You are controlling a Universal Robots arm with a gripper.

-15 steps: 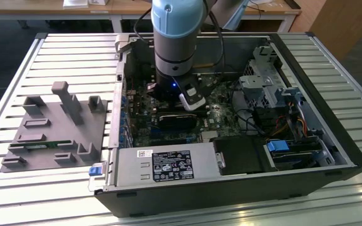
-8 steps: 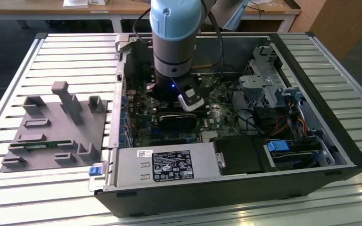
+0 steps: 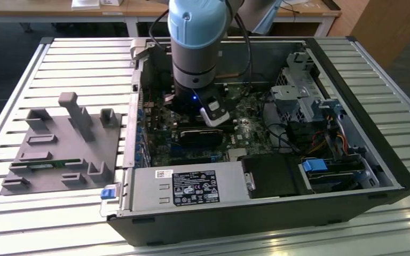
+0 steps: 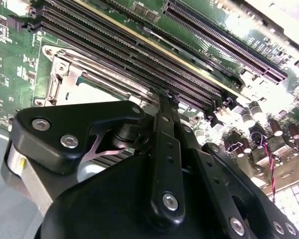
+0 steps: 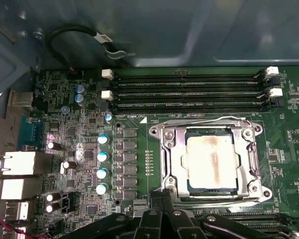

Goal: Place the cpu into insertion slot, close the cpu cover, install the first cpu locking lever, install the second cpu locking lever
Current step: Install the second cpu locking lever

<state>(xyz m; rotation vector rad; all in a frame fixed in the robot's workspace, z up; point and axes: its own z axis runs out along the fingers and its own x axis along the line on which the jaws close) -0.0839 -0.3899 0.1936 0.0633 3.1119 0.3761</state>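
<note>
Fingers (image 5: 164,204) of the gripper (image 5: 167,209) stood pressed together at their black tips in the first wrist view, holding nothing, just at the near edge of the insertion slot (image 5: 209,162). In the second wrist view the same black linkage crowded the foreground, its closed tip (image 4: 165,99) ending over the socket's silver frame beside the long memory slots (image 4: 139,55).

Beyond the fingers, the cpu (image 5: 212,160) lay flat inside the insertion slot, its dull metal top facing up and its edges square to the socket rim; being square, it showed no clear long axis. The cpu cover (image 5: 175,149) sat down around it as a silver frame, the chip showing through its cut-out. A thin wire lever (image 5: 204,120) ran along the far side of the frame, parallel to the memory slots (image 5: 187,92) behind it. Whether either lever was latched could not be told.

In the exterior view the arm (image 3: 194,42) reached straight down into the open computer case (image 3: 362,117), which lay on a slatted desk (image 3: 20,80). A grey fixture tray (image 3: 62,144) sat on the desk at the exterior view's left.
</note>
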